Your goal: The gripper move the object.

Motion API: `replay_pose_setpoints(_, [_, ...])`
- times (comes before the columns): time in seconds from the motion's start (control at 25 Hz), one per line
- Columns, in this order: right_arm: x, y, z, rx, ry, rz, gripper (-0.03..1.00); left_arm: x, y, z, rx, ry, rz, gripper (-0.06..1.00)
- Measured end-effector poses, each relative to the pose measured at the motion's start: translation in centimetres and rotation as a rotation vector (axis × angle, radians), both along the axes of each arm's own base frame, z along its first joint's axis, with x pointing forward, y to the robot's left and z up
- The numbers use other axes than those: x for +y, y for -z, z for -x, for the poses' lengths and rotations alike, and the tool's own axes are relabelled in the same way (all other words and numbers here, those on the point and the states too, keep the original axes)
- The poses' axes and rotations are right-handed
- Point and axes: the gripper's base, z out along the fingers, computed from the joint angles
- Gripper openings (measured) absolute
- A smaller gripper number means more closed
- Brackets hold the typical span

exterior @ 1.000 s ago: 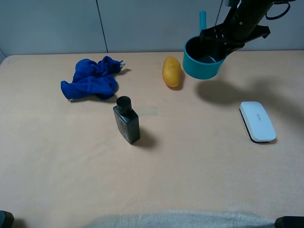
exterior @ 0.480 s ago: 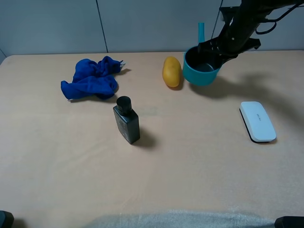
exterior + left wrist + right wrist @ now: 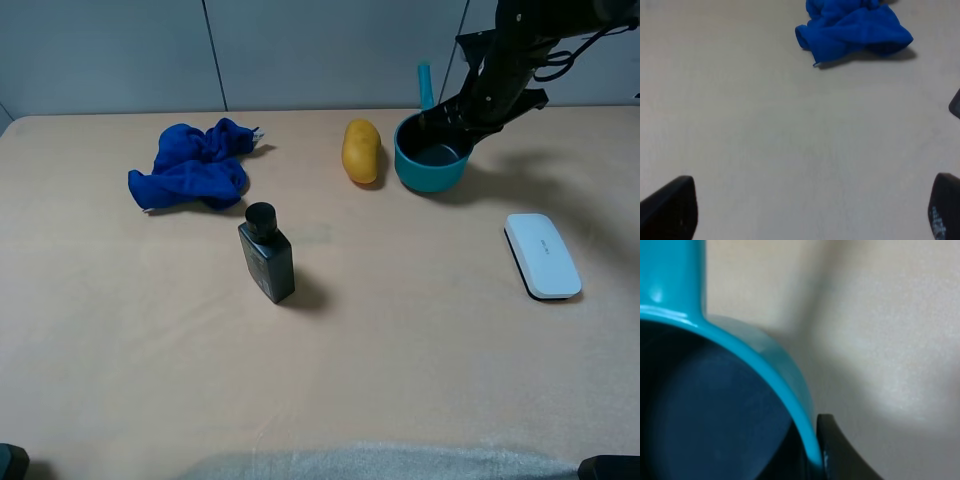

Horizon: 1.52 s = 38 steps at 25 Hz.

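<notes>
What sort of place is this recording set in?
Probably a lab test bench, not a kitchen: beige table before grey wall panels, with unrelated props: teal saucepan, black bottle, blue cloth.

Beige table (image 3: 420,340) in front of me: a crumpled blue cloth (image 3: 190,168) far left, a black bottle (image 3: 267,255) upright near the middle, a yellow potato-shaped thing (image 3: 361,151) just beside the teal saucepan (image 3: 430,172) at the back, and a white flat device (image 3: 541,256) lying alone on the right.
</notes>
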Motion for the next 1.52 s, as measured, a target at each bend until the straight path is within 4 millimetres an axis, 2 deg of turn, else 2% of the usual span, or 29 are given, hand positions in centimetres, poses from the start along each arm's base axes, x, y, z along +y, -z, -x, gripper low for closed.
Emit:
replay_pose_setpoints(0.52, [-0.1, 0.3, -0.1, 0.003, -0.008, 0.014, -0.02, 0.0, 0.0, 0.0, 0.000, 0.000, 0.000, 0.93])
replay_pose_setpoints(0.64, [-0.1, 0.3, -0.1, 0.002, -0.009, 0.017, 0.01, 0.0, 0.0, 0.0, 0.000, 0.000, 0.000, 0.93])
replay_pose_setpoints(0.76, [-0.1, 0.3, -0.1, -0.004, -0.011, 0.018, 0.15, 0.0, 0.0, 0.0, 0.000, 0.000, 0.000, 0.93])
replay_pose_setpoints(0.92, [-0.1, 0.3, -0.1, -0.006, -0.015, 0.024, 0.52, 0.0, 0.0, 0.0, 0.000, 0.000, 0.000, 0.93])
replay_pose_setpoints(1.0, [-0.2, 0.3, -0.2, -0.009, -0.021, 0.032, 0.63, 0.0, 0.0, 0.0, 0.000, 0.000, 0.000, 0.93])
replay_pose_setpoints(1.12, [-0.2, 0.3, -0.2, -0.010, -0.024, 0.036, 0.68, 0.0, 0.0, 0.0, 0.000, 0.000, 0.000, 0.93])
replay_pose_setpoints(1.28, [-0.2, 0.2, -0.2, -0.012, -0.027, 0.040, 0.69, 0.0, 0.0, 0.0, 0.000, 0.000, 0.000, 0.93])
replay_pose_setpoints(1.52, [-0.3, -1.3, 0.0, -0.031, -0.023, 0.039, 0.69, 0.0, 0.0, 0.0, 0.000, 0.000, 0.000, 0.93])
